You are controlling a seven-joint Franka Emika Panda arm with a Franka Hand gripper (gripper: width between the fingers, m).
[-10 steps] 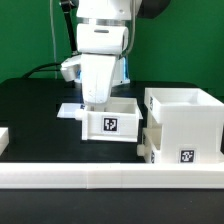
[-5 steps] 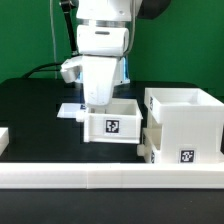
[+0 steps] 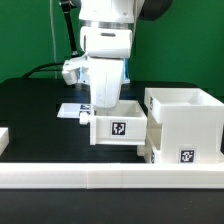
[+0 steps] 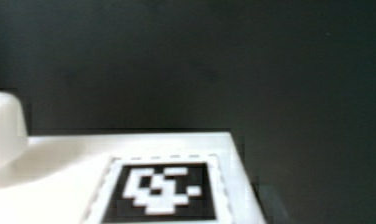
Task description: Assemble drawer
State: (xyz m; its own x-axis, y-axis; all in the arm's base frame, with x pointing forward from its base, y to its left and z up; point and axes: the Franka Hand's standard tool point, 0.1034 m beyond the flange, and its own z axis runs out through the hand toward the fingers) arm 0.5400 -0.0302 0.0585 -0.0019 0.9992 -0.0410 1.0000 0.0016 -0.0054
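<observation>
A small open-topped white tray [image 3: 120, 129] with a square tag on its front is held up above the black table, right beside the tall white housing [image 3: 186, 118] at the exterior view's right. My gripper [image 3: 104, 102] reaches down onto the tray's far wall and is shut on it; the fingertips are hidden by the tray. The wrist view shows the tray's tagged white face [image 4: 162, 188] close up over the black table. A second white part [image 3: 147, 152] sticks out low at the housing's near left side.
The long low white border wall [image 3: 100, 180] runs along the front. The marker board [image 3: 70, 110] lies flat behind the tray at the exterior view's left. A small white piece [image 3: 3, 138] sits at the left edge.
My gripper and the tray have moved together toward the exterior view's right, closing the gap to the housing. The housing has not moved.
</observation>
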